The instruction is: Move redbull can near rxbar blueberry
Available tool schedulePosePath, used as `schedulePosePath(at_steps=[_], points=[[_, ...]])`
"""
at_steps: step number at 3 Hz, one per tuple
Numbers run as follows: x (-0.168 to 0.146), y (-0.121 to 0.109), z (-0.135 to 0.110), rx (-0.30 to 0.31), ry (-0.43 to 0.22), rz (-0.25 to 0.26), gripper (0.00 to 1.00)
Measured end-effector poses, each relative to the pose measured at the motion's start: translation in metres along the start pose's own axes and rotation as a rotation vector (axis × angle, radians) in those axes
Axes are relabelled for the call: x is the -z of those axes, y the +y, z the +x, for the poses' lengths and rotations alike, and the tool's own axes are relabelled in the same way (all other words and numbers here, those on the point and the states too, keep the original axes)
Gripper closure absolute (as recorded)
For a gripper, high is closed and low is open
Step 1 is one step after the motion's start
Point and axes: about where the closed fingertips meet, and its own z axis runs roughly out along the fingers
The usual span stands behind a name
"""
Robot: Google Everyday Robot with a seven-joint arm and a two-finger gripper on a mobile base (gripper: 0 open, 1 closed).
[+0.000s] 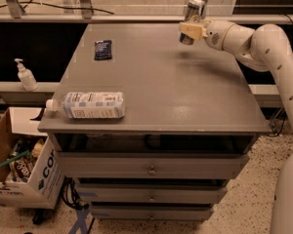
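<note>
Grey metal cabinet top, matte and smooth with a dull sheen, sits over a stack of drawers with small round knobs. I see the gripper at the far right corner of the top, on the end of the glossy white arm reaching in from the right. Its beige fingers are clamped around the middle of the redbull can. The can is a slim metal cylinder with a silver top, leaning slightly, its base just above the surface (soft shadow on the top below it).

The rxbar blueberry lies flat near the far left edge. It is a small dark blue rectangular wrapper, well apart from the can, with most of the table's width between them.

A clear plastic bottle with a white printed label lies on its side at the front left corner, cap pointing left.

Off the table on the left, a white pump bottle stands on a ledge. A cardboard box full of packets sits on the speckled floor.
</note>
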Motion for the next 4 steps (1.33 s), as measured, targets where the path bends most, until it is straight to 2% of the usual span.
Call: schedulePosePath(at_steps=[1, 2, 3, 4], points=[[-0.013, 0.032, 0.003, -0.048, 0.000, -0.098, 1.00], [-0.013, 0.033, 0.003, -0.048, 0.000, -0.098, 1.00], [-0.020, 0.046, 0.001, -0.013, -0.002, -0.150, 1.00], [-0.039, 0.080, 0.003, 0.057, 0.006, -0.255, 1.00]])
